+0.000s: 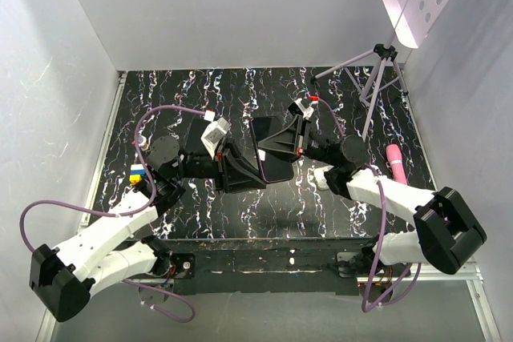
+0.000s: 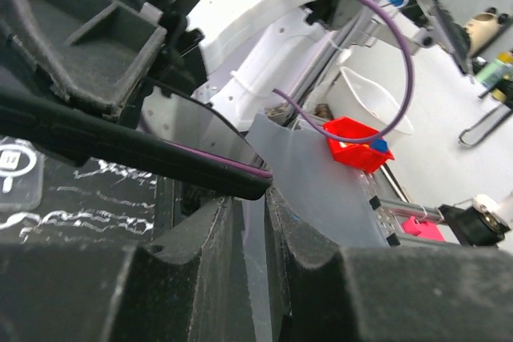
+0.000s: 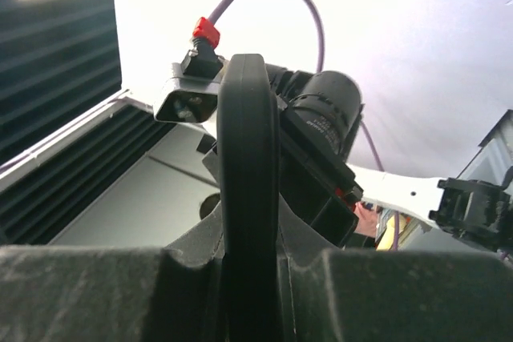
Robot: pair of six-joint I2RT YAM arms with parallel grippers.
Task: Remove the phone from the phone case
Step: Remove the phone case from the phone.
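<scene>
Right pincer (image 3: 250, 278) pinches phone case (image 3: 248, 134); left pincer (image 2: 250, 230), phone (image 2: 196, 130).

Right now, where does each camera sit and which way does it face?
Top external: above and behind, looking down on the table; left arm and right arm show.
Left wrist: looks along the left end effector at the phone.
Right wrist: looks along the right end effector, shut on the phone case.
Shared: top and left wrist both show the phone.
</scene>
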